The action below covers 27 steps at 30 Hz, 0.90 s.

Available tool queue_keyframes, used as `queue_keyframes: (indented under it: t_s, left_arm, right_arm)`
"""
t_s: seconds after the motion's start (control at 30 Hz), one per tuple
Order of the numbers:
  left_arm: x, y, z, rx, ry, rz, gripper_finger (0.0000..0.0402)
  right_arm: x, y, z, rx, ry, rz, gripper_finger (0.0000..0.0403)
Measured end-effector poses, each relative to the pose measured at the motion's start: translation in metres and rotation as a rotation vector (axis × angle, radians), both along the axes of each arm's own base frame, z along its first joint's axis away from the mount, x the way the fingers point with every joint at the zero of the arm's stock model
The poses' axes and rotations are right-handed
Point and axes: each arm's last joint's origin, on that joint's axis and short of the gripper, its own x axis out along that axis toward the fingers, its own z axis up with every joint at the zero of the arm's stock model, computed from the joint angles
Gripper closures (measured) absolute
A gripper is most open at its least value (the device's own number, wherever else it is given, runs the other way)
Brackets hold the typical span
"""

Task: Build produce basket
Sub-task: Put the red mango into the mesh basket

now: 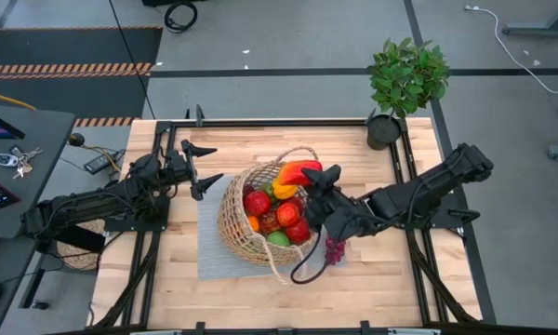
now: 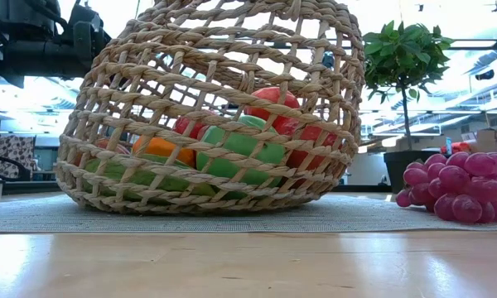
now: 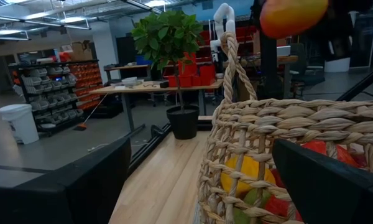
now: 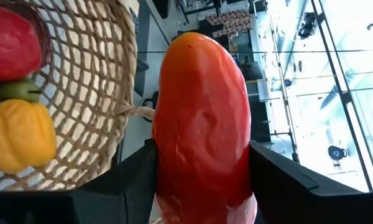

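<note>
The tan wicker basket (image 1: 260, 219) rests on a grey mat (image 1: 209, 265) at mid-table and holds several toy fruits: red, orange, yellow and green. It fills the low view (image 2: 215, 108). My right gripper (image 1: 313, 179) is over the basket's far right rim, shut on an orange-red piece (image 1: 296, 172). My left gripper (image 1: 203, 167) is open and empty just left of the basket; in its wrist view (image 3: 205, 186) the basket wall (image 3: 286, 143) is straight ahead. Purple grapes (image 1: 335, 249) lie on the table to the right of the basket and also show in the low view (image 2: 460, 186). My right gripper pinches the orange-red piece (image 4: 202, 124) between its two fingers (image 4: 133, 180), one on each long side near one end. The fingers come from the table's right, slanting down. The piece sticks out past the fingertips, lifted clear above the basket's rim.
A potted green plant (image 1: 405, 84) stands at the table's far right corner. A black cable (image 1: 307, 270) loops from my right gripper's wrist, above the table near the grapes. Bare wood lies along the table's near edge (image 1: 260, 302).
</note>
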Motion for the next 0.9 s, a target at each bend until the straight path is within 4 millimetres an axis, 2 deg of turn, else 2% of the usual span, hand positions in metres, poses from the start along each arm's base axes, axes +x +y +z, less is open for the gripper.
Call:
queue_keyframes:
  t_s: [0.2, 0.43, 0.67, 0.9]
  left_arm:
    - [0.000, 0.000, 0.000, 0.000, 0.000, 0.000, 0.0004]
    - [0.000, 0.000, 0.000, 0.000, 0.000, 0.000, 0.0004]
    - [0.000, 0.000, 0.000, 0.000, 0.000, 0.000, 0.0004]
    - [0.000, 0.000, 0.000, 0.000, 0.000, 0.001, 0.0004]
  right_arm:
    - [-0.003, 0.008, 0.001, 0.025, -0.025, 0.030, 0.0173]
    - [-0.009, 0.013, 0.007, 0.192, -0.091, 0.132, 0.0173]
    - [-0.006, 0.013, 0.002, 0.517, -0.098, 0.282, 0.0173]
    - [0.000, 0.000, -0.003, 0.799, -0.110, 0.288, 0.0173]
